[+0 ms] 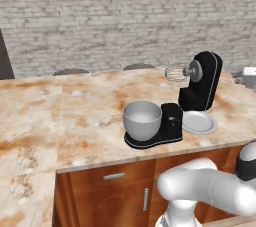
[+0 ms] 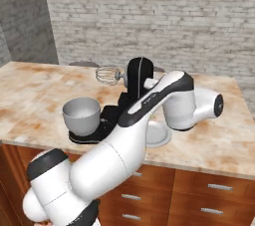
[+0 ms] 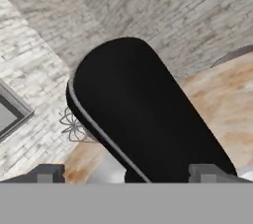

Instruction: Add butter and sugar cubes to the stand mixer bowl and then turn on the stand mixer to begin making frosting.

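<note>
Now you see the stand mixer (image 1: 197, 87) a little right of the centre in the left base view, standing on the marble counter (image 1: 60, 116), with its head tilted up and its wire whisk (image 1: 174, 73) pointing to the left. The stand mixer bowl (image 1: 142, 119) sits on the black base, below and left of the whisk, in the middle of the frame. A flat white plate (image 1: 200, 122) lies just beside the base, on its right side.

In the right base view the bowl (image 2: 81, 115) is at the left of the centre, and the white arm (image 2: 149, 105) crosses in front of the mixer.

In the hand view the gripper (image 3: 126, 173) is at the bottom edge, with its two fingertips (image 3: 47, 173) well apart. The jaws stand wide and hold nothing. The mixer's black head (image 3: 138, 119) is close in front of them.
</note>
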Robot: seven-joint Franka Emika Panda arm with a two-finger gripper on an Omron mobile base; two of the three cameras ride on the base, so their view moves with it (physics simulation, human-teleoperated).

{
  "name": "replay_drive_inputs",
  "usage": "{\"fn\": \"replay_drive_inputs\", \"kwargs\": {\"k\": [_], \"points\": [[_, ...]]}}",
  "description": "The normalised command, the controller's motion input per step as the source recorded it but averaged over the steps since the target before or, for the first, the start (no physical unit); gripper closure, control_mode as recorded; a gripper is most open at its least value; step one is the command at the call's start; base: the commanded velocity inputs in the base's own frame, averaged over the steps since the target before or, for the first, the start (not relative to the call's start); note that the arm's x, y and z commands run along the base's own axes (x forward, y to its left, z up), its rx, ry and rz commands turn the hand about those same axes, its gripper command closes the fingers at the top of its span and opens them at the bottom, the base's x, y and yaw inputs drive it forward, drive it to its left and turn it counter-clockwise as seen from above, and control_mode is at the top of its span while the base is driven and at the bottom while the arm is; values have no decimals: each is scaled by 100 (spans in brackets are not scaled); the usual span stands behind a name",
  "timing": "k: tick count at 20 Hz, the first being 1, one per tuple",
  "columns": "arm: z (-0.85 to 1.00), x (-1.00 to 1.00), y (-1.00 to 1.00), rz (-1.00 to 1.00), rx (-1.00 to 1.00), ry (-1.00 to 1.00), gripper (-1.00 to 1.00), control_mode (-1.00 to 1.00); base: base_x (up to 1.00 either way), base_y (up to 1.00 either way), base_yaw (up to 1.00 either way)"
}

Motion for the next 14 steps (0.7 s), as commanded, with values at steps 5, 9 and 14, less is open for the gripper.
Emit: {"fn": "replay_drive_inputs", "kwargs": {"k": [5, 9, 14], "points": [[-12, 59, -14, 0, 27, 1, -100, -100, 0, 0, 0], [-25, 34, 0, 0, 23, 1, -100, -100, 0, 0, 0], [-26, 30, 38, 0, 13, 0, -100, -100, 0, 0, 0]]}}
